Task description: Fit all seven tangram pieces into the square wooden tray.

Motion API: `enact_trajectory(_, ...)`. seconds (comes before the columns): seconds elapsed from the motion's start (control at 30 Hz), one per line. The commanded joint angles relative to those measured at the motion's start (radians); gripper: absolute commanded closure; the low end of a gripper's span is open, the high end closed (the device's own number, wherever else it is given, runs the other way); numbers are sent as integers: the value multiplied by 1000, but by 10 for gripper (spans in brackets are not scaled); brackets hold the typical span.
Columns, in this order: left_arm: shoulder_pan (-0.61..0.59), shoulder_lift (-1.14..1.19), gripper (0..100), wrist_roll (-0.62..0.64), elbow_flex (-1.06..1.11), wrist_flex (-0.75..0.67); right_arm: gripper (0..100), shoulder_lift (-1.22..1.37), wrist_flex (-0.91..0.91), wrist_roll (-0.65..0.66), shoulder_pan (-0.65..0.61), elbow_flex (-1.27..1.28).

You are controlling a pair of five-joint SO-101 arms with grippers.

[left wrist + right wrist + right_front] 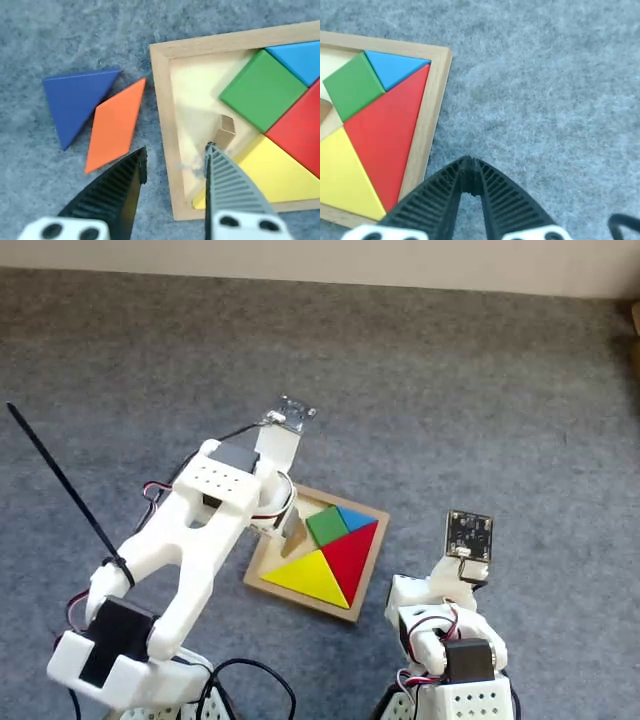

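The square wooden tray [371, 568] [162, 115] [432, 105] holds a green square [262, 92], a light blue triangle [300, 57], a red triangle [385, 140] and a yellow triangle [310, 575]. A small tan piece [225, 131] sits on the bare floor of the tray beside the green square. On the carpet outside the tray lie a dark blue triangle [75, 102] and an orange parallelogram [115, 125], touching each other. My left gripper [176, 149] is open and straddles the tray's wall, one finger inside, one outside. My right gripper [470, 167] is shut over the carpet beside the tray's other side.
Grey carpet [450, 390] covers the whole table, with open room behind and to the right of the tray. A black cable [60, 480] slants across the left side. The left arm [190, 540] hangs over the tray's left corner.
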Motion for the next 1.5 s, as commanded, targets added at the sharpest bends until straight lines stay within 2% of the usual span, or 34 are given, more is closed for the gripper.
enact_trajectory(0.0, -5, -44, 806, -9, -5, -15, 992, -21, 8, -9, -10, 153)
enact_trajectory(0.33, -5, -54, 806, -6, -2, -35, 992, -21, 8, -9, -10, 153)
enact_trajectory(0.53, 64, -97, 807, -2, -24, 55, 992, -21, 8, -9, -10, 153)
enact_trajectory(0.7, 87, -142, 807, -2, -18, 61, 992, -21, 8, -9, -10, 153)
enact_trajectory(0.83, 82, -116, 806, -2, -10, 54, 992, -21, 8, -9, -10, 153)
enact_trajectory(1.07, 39, 31, 806, -2, -22, -48, 992, -21, 8, -9, -10, 153)
enact_trajectory(1.27, -25, 70, 806, -2, -81, -18, 992, -21, 8, -9, -10, 153)
enact_trajectory(1.47, -30, 76, 806, -2, -82, -21, 992, -21, 8, -9, -10, 153)
